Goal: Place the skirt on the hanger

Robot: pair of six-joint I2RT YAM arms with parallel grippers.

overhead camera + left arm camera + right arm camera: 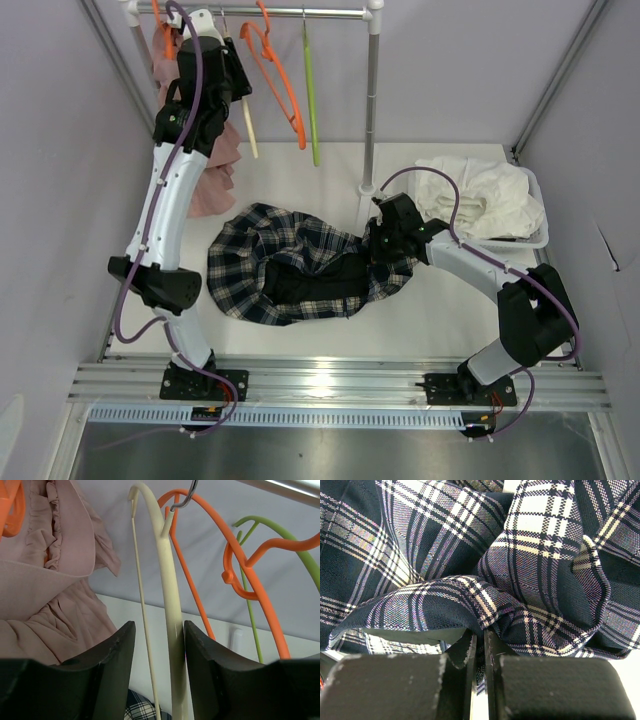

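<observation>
Skirt (285,265), dark plaid with pale lines, lies crumpled on the white table (300,175) between the two arms in the overhead view, with black lining showing near its middle. The right gripper (383,240) sits at its right edge. The left gripper (236,80) is raised to the rail (300,13), where a cream hanger (248,125), orange hangers (280,85) and a green hanger (311,95) hang beside a pink garment (215,170). A white basket (505,243) of pale cloth stands at the right.

From the left wrist, the fingers (110,670) stand partly apart. The cream hanger's thick arm is between them, against the right-hand one, with a gap on the other side, so nothing is clamped.

From the right wrist, the fingers (420,690) are almost together, pinching a fold of the skirt.
</observation>
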